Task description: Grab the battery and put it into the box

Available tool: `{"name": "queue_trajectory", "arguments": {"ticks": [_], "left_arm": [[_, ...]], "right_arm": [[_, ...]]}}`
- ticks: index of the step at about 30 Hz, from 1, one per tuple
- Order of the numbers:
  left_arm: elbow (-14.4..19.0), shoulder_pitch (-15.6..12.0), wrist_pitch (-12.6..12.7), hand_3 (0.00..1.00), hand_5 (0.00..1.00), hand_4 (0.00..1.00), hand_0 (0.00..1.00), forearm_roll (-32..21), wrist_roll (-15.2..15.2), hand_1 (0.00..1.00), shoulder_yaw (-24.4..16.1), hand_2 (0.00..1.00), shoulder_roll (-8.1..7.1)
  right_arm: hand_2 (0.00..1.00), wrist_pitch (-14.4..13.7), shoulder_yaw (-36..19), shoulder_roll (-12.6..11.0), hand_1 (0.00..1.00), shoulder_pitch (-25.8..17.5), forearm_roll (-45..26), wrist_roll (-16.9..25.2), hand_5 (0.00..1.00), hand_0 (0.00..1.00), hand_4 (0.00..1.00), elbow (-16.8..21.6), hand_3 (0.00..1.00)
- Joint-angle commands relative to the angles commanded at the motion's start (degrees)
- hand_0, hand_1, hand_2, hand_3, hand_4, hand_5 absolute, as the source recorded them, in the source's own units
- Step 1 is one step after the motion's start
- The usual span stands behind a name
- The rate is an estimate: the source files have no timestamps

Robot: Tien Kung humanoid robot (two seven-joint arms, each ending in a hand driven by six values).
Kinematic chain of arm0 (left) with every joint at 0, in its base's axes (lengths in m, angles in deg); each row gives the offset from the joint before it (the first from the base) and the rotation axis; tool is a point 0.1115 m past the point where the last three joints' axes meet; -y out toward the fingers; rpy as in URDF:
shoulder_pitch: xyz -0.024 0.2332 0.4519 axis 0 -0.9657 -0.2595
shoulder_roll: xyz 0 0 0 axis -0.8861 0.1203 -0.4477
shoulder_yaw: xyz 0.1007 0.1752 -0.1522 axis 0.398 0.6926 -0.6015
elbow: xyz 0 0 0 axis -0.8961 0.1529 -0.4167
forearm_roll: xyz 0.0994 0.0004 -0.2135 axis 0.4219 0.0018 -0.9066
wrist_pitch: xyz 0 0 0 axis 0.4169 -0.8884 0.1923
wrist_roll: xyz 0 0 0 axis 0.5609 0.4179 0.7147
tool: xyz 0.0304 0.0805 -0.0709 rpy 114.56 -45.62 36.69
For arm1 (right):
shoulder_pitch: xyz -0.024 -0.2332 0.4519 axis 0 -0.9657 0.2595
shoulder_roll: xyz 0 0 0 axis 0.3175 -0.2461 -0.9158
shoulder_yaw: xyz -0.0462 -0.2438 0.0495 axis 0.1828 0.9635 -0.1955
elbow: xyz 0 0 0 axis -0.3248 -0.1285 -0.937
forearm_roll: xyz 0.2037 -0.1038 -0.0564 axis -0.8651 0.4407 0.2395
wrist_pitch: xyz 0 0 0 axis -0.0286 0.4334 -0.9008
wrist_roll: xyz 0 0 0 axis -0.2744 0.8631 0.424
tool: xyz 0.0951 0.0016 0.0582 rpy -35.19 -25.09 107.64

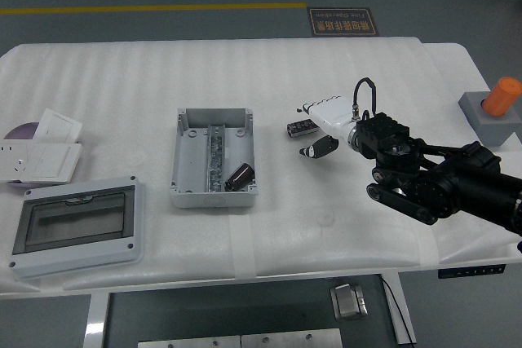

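Observation:
A grey open box (189,193) lies at the table's middle. A dark cylindrical battery (240,175) lies inside it, at its near right corner, beside a metal rail. My right hand (312,131), white with dark fingers, hovers just right of the box, a little above the table. Its fingers (300,127) are loosely spread and seem to hold nothing. The black right arm (440,181) comes in from the right edge. The left arm is out of view.
A grey enclosure with a clear lid (77,226) lies at the near left. White switch plates (45,152) and a purple disc (20,130) lie at the left edge. An orange cylinder (502,95) stands on a grey block (481,120) at the far right.

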Motion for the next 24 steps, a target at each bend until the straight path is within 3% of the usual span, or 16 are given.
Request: {"name": "queue_trajectory", "arguments": {"ticks": [1, 12, 13, 24], "left_arm": [[0.0, 0.0, 0.0, 0.506, 0.371, 0.547, 0.688, 0.0, 0.0, 0.698, 0.0, 0.429, 0.03], [0.1, 0.4, 0.1, 0.508, 0.374, 0.545, 0.688, 0.7, 0.0, 0.698, -0.3, 0.432, -0.03], [0.2, 0.4, 0.1, 0.509, 0.375, 0.545, 0.688, 0.7, 0.0, 0.698, -0.3, 0.432, -0.05], [0.3, 0.7, 0.1, 0.509, 0.383, 0.54, 0.688, 1.6, 0.0, 0.699, -1.0, 0.434, -0.21]], "right_arm": [[0.763, 0.3, -0.1, 0.2, 0.771, 0.0, 0.0, 0.2, 0.518, 0.773, 0.784, -0.5, 0.792], [0.752, 1.1, -1.6, 1.7, 0.763, 0.8, -0.1, 1.4, 0.51, 0.764, 0.77, -2.7, 0.764], [0.717, 1.2, -1.7, 1.7, 0.737, 0.8, -0.1, 1.5, 0.502, 0.745, 0.736, -2.8, 0.721], [0.684, 3.9, -3.9, 2.4, 0.703, 0.5, 1.3, 2.1, 0.489, 0.722, 0.707, -4.1, 0.697]]}}
